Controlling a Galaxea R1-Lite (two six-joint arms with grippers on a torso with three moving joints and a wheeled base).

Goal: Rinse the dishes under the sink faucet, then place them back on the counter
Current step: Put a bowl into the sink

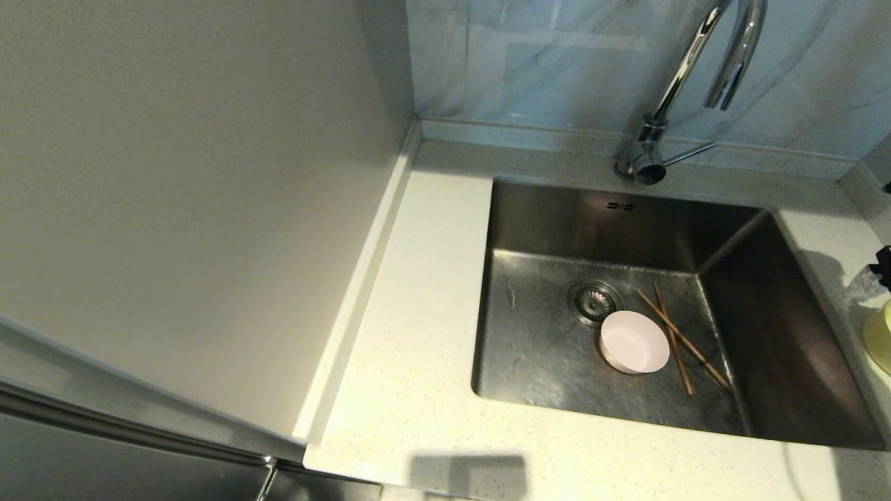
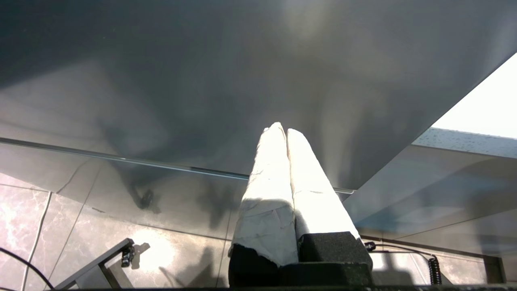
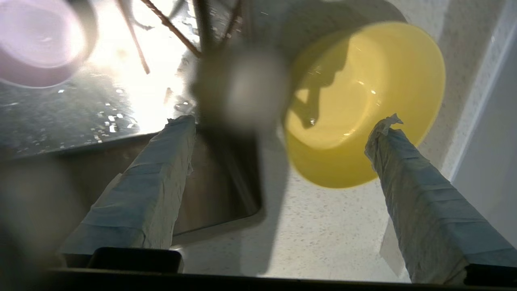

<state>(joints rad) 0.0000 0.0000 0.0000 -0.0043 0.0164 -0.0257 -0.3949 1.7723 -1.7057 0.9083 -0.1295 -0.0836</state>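
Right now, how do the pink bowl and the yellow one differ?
The pale pink bowl sits on the floor of the sink, beside the drain strainer and the chopsticks. The yellow-green bowl rests on the counter beside the sink, below the open right gripper. Both are small, round, upright and empty.

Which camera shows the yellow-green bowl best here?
The right wrist view: the yellow-green bowl sits whole on the counter, below the open right hand. The head view catches only a sliver at its right edge. The left wrist view misses it.
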